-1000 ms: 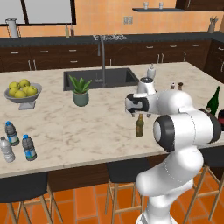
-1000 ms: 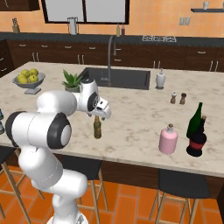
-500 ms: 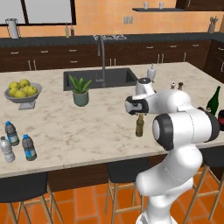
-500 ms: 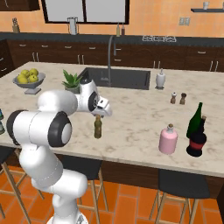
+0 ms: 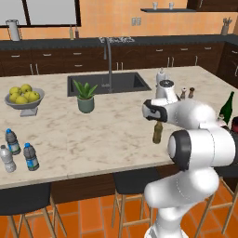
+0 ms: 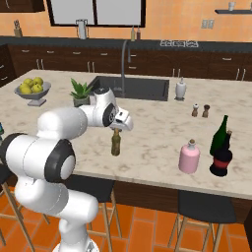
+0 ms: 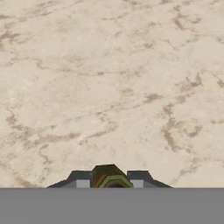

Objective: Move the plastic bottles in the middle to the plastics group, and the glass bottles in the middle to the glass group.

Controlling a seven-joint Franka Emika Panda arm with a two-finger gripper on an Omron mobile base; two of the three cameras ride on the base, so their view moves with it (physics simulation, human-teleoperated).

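- You see the two-finger gripper (image 6: 116, 130) clenched on the neck of the slim amber-brown glass bottle (image 6: 115, 143), which is held upright just off the beige marble counter (image 6: 157, 123), near its front edge and about midway along it.
- In the hand view, the bottle's top (image 7: 109, 176) sits pinched between the two dark finger tips (image 7: 80, 179), with bare marble beyond it.
- From the left base view, your amber bottle (image 5: 158, 132) is just below the hand, in front of the white arm's elbow.
- Toward the counter's right end, near the front edge, you find the squat pink bottle with a brownish stopper (image 6: 189, 156); just beside it stand the tall dark green wine bottle (image 6: 219, 136) and a dark round vessel with a red band (image 6: 221, 160).
- At the counter's left end, near the front corner, three small water bottles cluster: two blue-labelled ones with blue caps (image 5: 12, 141) (image 5: 30, 156) and a pale grey one (image 5: 6, 158).
- Further back on the left you have a grey bowl of yellow-green fruit (image 5: 24, 96), and a potted green plant (image 5: 86, 96) by the dark sink (image 5: 108, 82).
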